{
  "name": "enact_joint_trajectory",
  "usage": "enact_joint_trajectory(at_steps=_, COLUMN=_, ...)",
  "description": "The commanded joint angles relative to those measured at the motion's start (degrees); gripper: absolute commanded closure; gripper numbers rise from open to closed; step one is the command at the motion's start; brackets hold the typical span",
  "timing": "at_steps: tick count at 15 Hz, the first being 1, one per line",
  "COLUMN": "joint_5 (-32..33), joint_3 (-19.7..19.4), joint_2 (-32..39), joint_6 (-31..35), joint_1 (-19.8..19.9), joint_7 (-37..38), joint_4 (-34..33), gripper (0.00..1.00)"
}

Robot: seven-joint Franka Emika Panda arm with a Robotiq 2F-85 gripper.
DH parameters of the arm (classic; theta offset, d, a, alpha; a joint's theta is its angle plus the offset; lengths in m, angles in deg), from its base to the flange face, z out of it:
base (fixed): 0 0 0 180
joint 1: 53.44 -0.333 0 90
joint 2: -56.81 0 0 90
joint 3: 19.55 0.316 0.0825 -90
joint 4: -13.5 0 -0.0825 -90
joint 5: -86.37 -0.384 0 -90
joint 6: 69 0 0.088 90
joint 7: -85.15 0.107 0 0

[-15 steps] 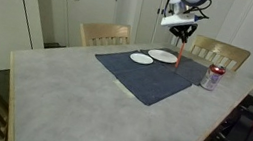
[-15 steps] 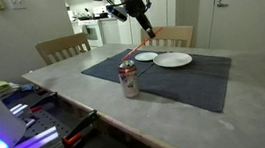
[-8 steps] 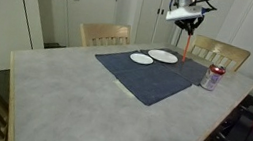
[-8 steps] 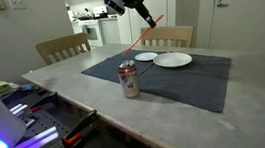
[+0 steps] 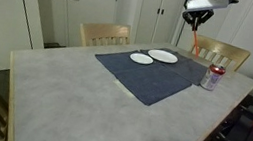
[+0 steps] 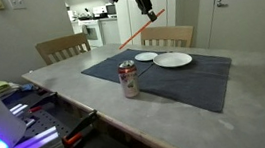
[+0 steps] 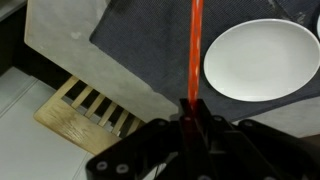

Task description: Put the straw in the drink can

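Note:
My gripper (image 6: 146, 6) is high above the table and shut on the red straw (image 6: 138, 29), which hangs slanting from the jaws. In the wrist view the straw (image 7: 195, 50) runs straight up from the shut jaws (image 7: 188, 112). The gripper also shows near the top edge in an exterior view (image 5: 196, 14), with the straw (image 5: 192, 41) pointing down. The silver and red drink can (image 6: 128, 80) stands upright on the bare table just beside the dark placemat, well below the gripper; it also shows in an exterior view (image 5: 211, 77).
Two white plates (image 5: 163, 56) (image 5: 141, 59) lie on the dark blue placemat (image 5: 156, 78); one plate shows in the wrist view (image 7: 262, 60). Wooden chairs (image 5: 105, 34) (image 5: 220, 53) stand at the far side of the grey table (image 5: 62, 96).
The gripper has risen with the straw and moved sideways, away from the plates. The straw's lower end has lifted off the table area. The can has not moved.

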Motion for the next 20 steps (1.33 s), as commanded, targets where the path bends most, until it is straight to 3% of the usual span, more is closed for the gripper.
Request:
enact_joint_trajectory(at_steps=1, joint_5=-0.09, joint_3=1.95, joint_2=-0.70, joint_6=0.12, joint_1=2.07, joint_7=-0.51, joint_4=0.47, gripper=0.91)
enact_joint_trajectory(at_steps=4, joint_5=-0.11, joint_3=2.30, joint_2=-1.04, joint_6=0.21, joint_1=2.03, joint_7=-0.61, joint_4=0.97, gripper=0.91)
enact_joint_trajectory(at_steps=5, joint_5=1.82, joint_3=2.32, joint_2=-1.01, joint_6=-0.32, joint_1=2.03, joint_7=0.17, joint_4=0.69, gripper=0.98)
enact_joint_trajectory(at_steps=7, joint_5=6.27, joint_3=2.21, joint_2=-2.56, joint_6=-1.56, joint_1=2.33, joint_7=1.25, joint_4=0.50, gripper=0.98)
enact_joint_trajectory(at_steps=11, joint_5=12.15, joint_3=2.84, joint_2=-5.41, joint_6=-10.92, joint_1=2.70, joint_7=4.79, joint_4=-0.13, gripper=0.98)
enact_joint_trajectory(at_steps=15, joint_5=11.63, joint_3=4.02, joint_2=-9.46, joint_6=-17.83, joint_1=2.92, joint_7=3.95, joint_4=1.59, gripper=0.98)
enact_joint_trajectory(at_steps=20, joint_5=12.42, joint_3=4.11, joint_2=-12.75, joint_6=-14.56, joint_1=3.58, joint_7=5.27, joint_4=5.66, gripper=0.98)
